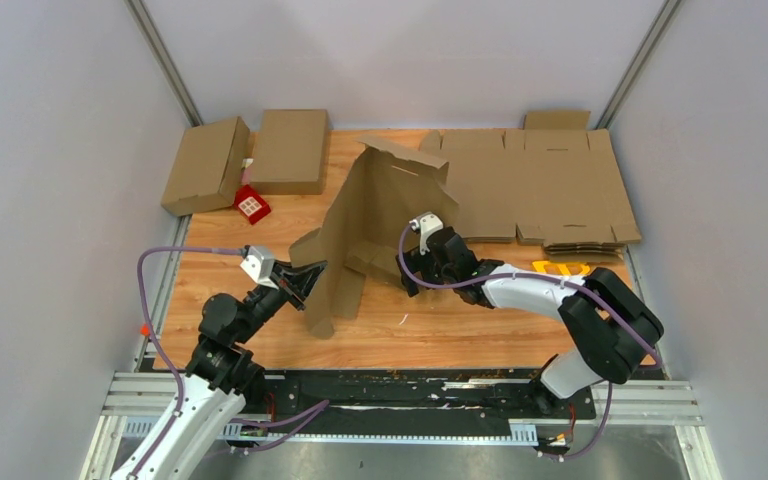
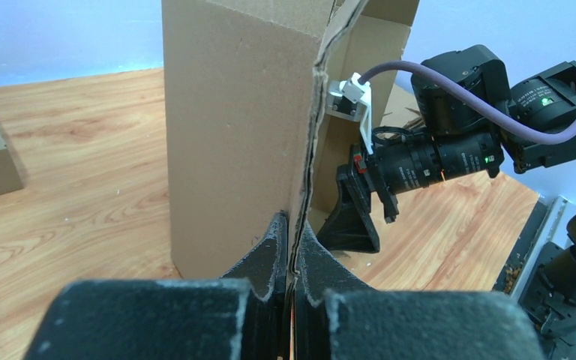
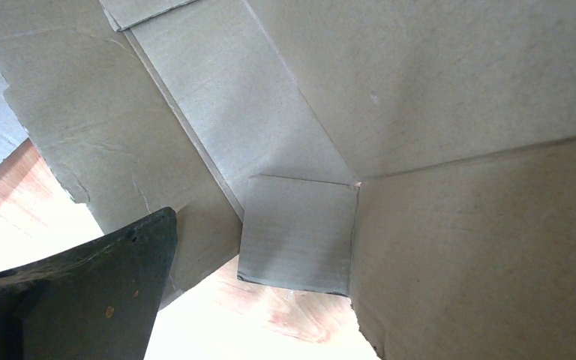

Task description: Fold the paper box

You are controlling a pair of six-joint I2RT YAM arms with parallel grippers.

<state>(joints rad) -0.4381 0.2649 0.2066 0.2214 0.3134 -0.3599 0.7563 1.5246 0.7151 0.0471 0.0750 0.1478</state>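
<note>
The upright brown cardboard box point(image 1: 380, 205) stands mid-frame between the tools: the left tool point(image 2: 291, 251) clamps its lower-left edge, the right tool point(image 1: 408, 278), spread wide, faces its inside from the right

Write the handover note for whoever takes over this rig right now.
Left gripper: shut on the near edge of the box blank, holding it partly upright mid-table.
Right gripper: reaching into the blank's inner side, near a small flap; it is wide open.
Done: blank stood up, panels partly bent along their creases.
Left: square the walls, tuck the flaps, close the box.
Nearby: stack of flat blanks at far right, folded boxes at far left.
</note>
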